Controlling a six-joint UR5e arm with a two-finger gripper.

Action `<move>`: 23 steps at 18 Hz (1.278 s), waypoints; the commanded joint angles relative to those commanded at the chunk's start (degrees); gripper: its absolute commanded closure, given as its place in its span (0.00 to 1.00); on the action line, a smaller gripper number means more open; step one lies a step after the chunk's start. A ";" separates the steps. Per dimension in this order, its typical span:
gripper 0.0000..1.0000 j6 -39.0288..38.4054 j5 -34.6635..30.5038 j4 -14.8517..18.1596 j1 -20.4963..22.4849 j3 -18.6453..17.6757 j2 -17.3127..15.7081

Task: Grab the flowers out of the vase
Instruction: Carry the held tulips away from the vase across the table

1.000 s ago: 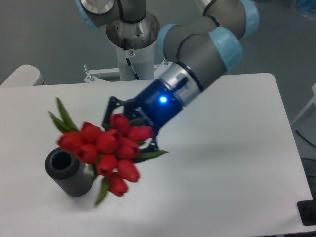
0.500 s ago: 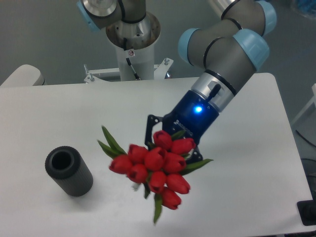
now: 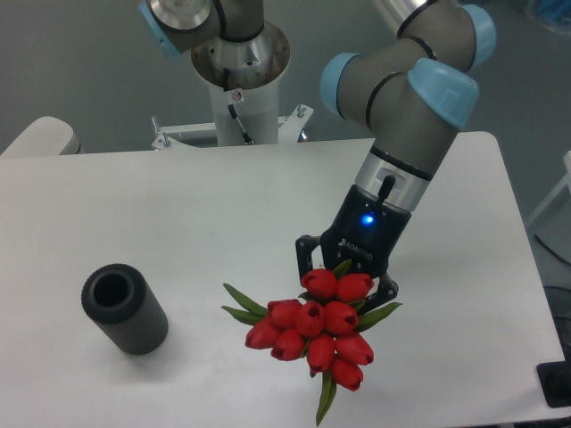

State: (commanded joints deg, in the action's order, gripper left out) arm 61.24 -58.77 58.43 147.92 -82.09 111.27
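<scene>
The gripper (image 3: 346, 276) holds the flowers (image 3: 314, 332) above the table (image 3: 223, 205), well to the right of the vase (image 3: 124, 308). Its jaws are closed on the bunch, but the buds hide the fingertips and the stems. The vase stands alone, its mouth open and dark. The arm's (image 3: 406, 116) upper links run out of the top edge.

approx 9 tulip buds (image 3: 314, 332), 1 vase (image 3: 124, 309), 1 hand (image 3: 346, 272)
</scene>
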 joint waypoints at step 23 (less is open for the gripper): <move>0.96 13.20 -32.37 12.41 -5.71 7.38 11.60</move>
State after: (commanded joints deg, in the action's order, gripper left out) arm 74.44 -91.14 70.84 142.21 -74.71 122.87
